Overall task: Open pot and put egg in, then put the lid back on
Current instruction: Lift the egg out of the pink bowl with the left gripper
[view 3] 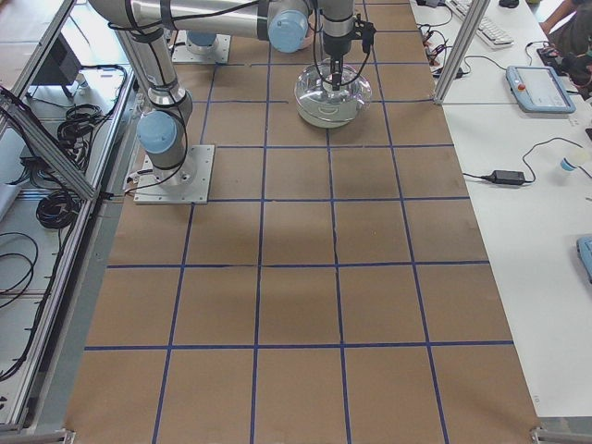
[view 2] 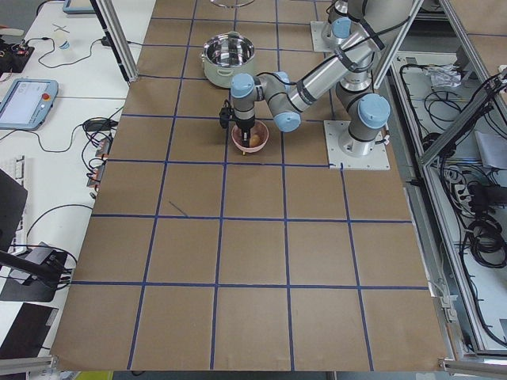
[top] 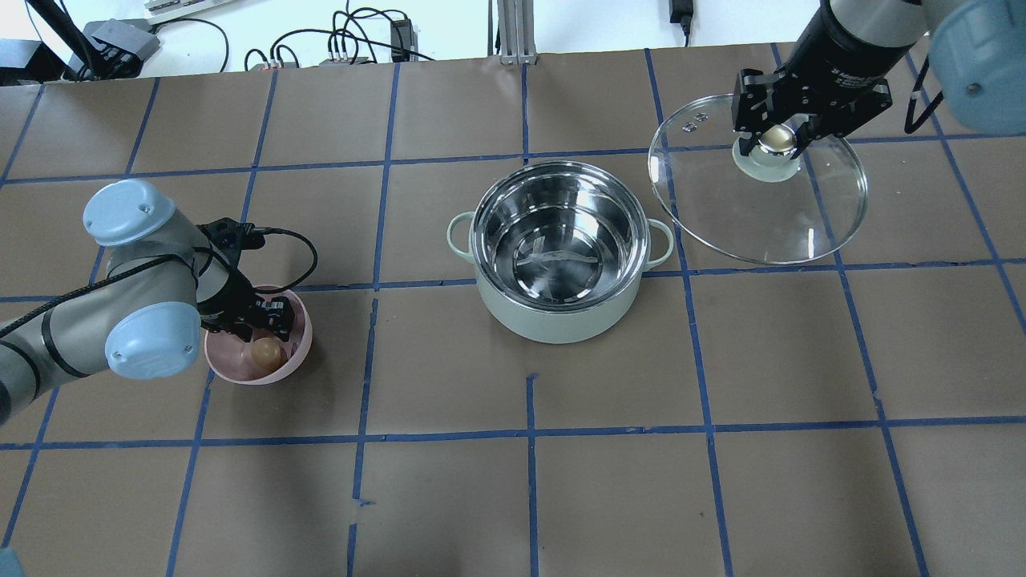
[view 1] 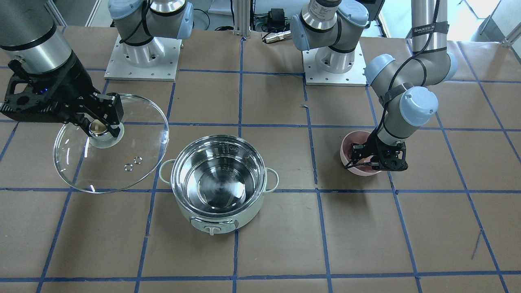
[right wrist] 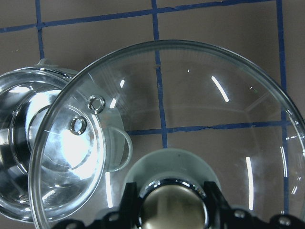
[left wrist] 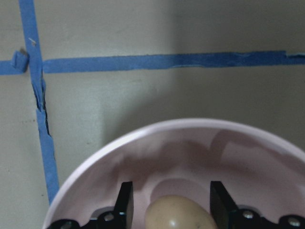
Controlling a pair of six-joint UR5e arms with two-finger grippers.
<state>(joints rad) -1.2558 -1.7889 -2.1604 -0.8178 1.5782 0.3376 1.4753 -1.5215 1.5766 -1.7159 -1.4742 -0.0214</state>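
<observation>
The mint-green pot (view 1: 247,215) stands open at the table's middle, its steel inside bare; it also shows in the overhead view (top: 553,322). My right gripper (top: 776,138) is shut on the knob of the glass lid (top: 769,216) and holds it beside the pot, its edge overlapping the pot's rim (right wrist: 14,143) in the right wrist view. The light-brown egg (top: 266,353) lies in a pink bowl (top: 305,336). My left gripper (left wrist: 171,202) is down in the bowl, open, with one finger on each side of the egg (left wrist: 178,217).
The brown table top (top: 529,481) carries a grid of blue tape. The two arm bases (view 1: 142,53) stand at the robot's edge of the table. Cables and boxes lie beyond the far edge (top: 345,48).
</observation>
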